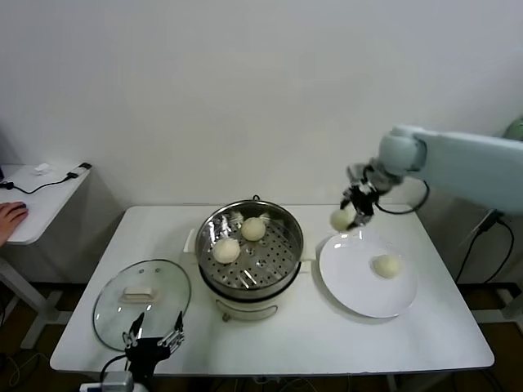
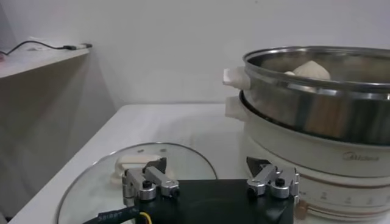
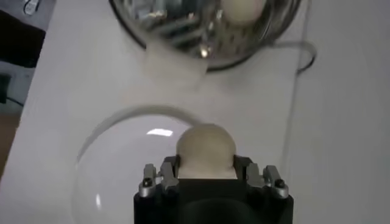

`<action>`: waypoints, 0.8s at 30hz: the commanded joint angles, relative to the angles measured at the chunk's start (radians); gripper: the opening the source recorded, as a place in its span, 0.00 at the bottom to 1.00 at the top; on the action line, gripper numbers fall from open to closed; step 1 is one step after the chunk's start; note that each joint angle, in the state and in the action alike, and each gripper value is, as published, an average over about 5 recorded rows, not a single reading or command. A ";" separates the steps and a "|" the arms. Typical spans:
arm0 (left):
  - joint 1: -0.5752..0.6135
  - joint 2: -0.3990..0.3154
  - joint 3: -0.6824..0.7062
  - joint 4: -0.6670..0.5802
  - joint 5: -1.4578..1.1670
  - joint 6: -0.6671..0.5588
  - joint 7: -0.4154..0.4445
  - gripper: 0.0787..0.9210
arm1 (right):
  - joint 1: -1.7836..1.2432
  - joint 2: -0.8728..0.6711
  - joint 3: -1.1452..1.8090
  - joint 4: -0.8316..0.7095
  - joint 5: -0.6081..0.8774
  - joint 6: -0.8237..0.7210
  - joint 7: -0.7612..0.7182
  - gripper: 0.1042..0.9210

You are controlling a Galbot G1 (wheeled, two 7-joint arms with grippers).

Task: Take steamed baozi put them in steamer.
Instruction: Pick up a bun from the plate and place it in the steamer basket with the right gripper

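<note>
Head cam is looking down on the whole surface [image 1: 310,343]; both wrist cams are sitting close, sharing the steamer [image 1: 249,245].

The white counter [image 1: 327,343] in front of me carries three things directly. The steamer [image 1: 250,253] stands on its white base at the middle. To its left, near my edge, the glass lid [image 1: 141,304] lies flat with its white handle up. To the steamer's right sits the white plate [image 1: 359,286], just beside the steamer's base.
</note>
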 commanded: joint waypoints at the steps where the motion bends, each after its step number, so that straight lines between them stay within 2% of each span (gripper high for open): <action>1: 0.001 -0.001 -0.003 0.000 -0.001 0.001 0.000 0.88 | 0.116 0.253 0.051 0.124 0.017 0.261 -0.040 0.61; 10: 0.003 -0.007 -0.006 0.006 0.000 -0.001 -0.002 0.88 | -0.106 0.350 0.006 0.074 -0.287 0.538 -0.052 0.61; 15: 0.008 -0.006 -0.009 0.008 -0.001 -0.004 -0.004 0.88 | -0.202 0.366 -0.001 0.019 -0.405 0.574 -0.025 0.61; 24: 0.008 -0.008 -0.009 0.006 0.000 -0.004 -0.006 0.88 | -0.296 0.401 0.022 -0.077 -0.461 0.571 0.034 0.61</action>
